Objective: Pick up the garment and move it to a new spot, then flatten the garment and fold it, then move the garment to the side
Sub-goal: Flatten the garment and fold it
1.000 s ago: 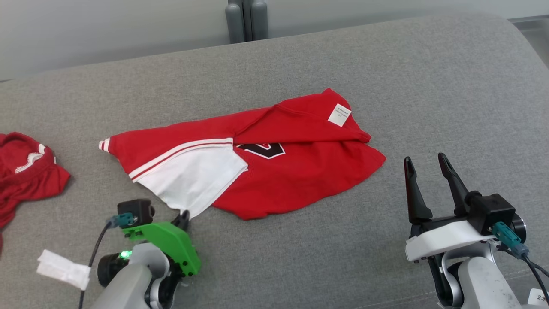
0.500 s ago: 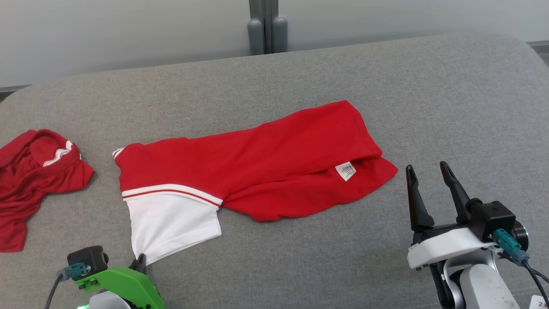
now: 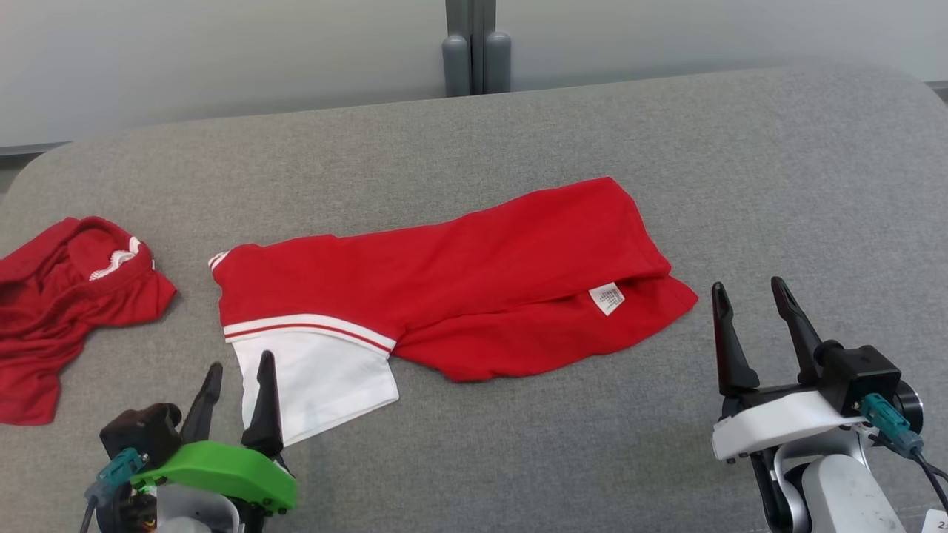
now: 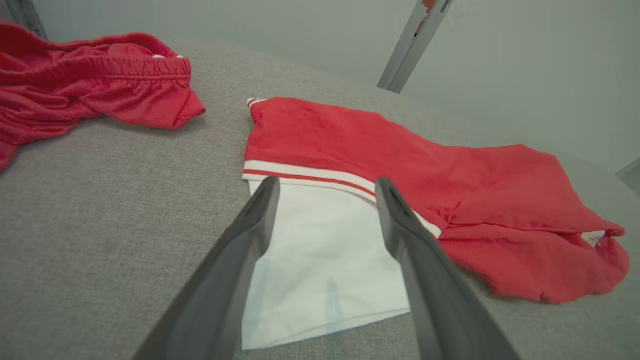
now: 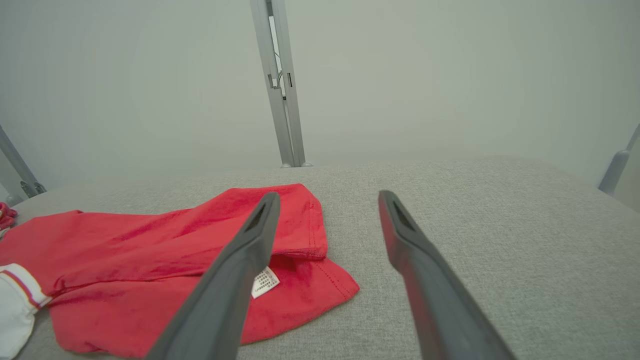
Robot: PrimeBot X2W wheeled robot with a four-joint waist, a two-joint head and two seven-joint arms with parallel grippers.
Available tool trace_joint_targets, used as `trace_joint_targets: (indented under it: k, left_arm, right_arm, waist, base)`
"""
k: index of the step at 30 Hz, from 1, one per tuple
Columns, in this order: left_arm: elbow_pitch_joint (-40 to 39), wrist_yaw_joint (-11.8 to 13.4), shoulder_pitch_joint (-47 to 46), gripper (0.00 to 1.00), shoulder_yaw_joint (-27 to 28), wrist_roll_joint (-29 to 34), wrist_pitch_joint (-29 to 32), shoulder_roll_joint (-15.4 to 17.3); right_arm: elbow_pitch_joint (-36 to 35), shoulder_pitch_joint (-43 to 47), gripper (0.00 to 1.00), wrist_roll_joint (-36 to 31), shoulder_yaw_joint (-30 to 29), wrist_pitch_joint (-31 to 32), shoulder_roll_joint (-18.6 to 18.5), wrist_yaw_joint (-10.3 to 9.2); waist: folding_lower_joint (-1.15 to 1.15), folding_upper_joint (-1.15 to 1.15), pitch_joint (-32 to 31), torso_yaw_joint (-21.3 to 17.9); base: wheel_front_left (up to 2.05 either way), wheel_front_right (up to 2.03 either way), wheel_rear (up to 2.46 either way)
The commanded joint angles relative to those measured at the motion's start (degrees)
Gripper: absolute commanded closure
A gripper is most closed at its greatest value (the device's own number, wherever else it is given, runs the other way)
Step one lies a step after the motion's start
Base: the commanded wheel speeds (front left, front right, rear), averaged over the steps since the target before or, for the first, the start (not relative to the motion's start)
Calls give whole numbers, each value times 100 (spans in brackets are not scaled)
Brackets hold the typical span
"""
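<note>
The garment (image 3: 452, 289) is a red shirt with a white sleeve trimmed in red and white, lying loosely folded across the grey cushion (image 3: 518, 459); a small white label (image 3: 606, 297) shows near its right end. In the left wrist view the garment (image 4: 400, 165) spreads ahead, its white sleeve between the finger lines. My left gripper (image 3: 235, 374) stands open just over the sleeve's near-left corner, holding nothing. My right gripper (image 3: 752, 307) is open too, a little right of the garment's right edge. The right wrist view has the garment (image 5: 150, 250) at lower left.
A second red garment (image 3: 67, 296) lies bunched at the cushion's left end, also seen as crumpled red cloth (image 4: 85, 85) in the left wrist view. Grey posts (image 3: 478, 52) stand behind the cushion's back edge. Bare grey cushion stretches to the right and front.
My left gripper has let go of the white sleeve corner and now stands open. Earlier it dragged that corner toward me, drawing the shirt's upper layer down over its print. The camera shifted; the right gripper kept still.
</note>
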Motion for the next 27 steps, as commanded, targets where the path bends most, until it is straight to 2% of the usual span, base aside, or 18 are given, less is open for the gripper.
trace_joint_targets:
  k: [1, 4, 11, 18, 19, 20, 23, 27]
  left_arm:
    - [14, -131, -137, 0, 53, 211, -150, -26]
    - [-9, -390, -204, 0, 175, 594, -264, -94]
    - [-320, -844, 62, 0, 756, 2050, -260, -576]
    - [-249, -1326, 337, 0, 1399, 2591, -262, -1186]
    - [-227, -1388, 333, 0, 1460, 2638, -261, -1228]
    - [-190, -1551, 223, 0, 1634, 2795, -262, -1362]
    - [-174, -1629, 117, 0, 1718, 2893, -262, -1436]
    - [-143, -1724, 13, 0, 1783, 2978, -263, -1523]
  right_arm:
    - [2, 40, 0, -16, -23, -19, -15, -2]
    - [22, 61, 0, -30, -47, -19, -15, -2]
    - [78, 130, 0, -96, -78, 14, -16, -2]
    - [113, 31, 0, -212, -84, 158, -15, -2]
    - [159, -46, 0, -261, -78, 251, -16, -2]
    - [460, -471, 0, -502, -78, 746, -17, -2]
    - [841, -855, 0, -553, -126, 1092, -14, -2]
    - [1475, -1393, 0, -302, -398, 1598, -12, -3]
  waist:
    - [0, 0, -37, 29]
    - [0, 0, -91, 78]
    - [0, 0, -240, 196]
    - [0, 0, -230, 306]
    - [0, 0, -195, 316]
    - [0, 0, -24, 345]
    - [0, 0, 120, 393]
    - [0, 0, 297, 478]
  base:
    - [0, 0, 0]
    - [0, 0, 0]
    - [0, 0, 0]
    - [0, 0, 0]
    - [0, 0, 0]
    - [0, 0, 0]
    - [0, 0, 0]
    - [0, 0, 0]
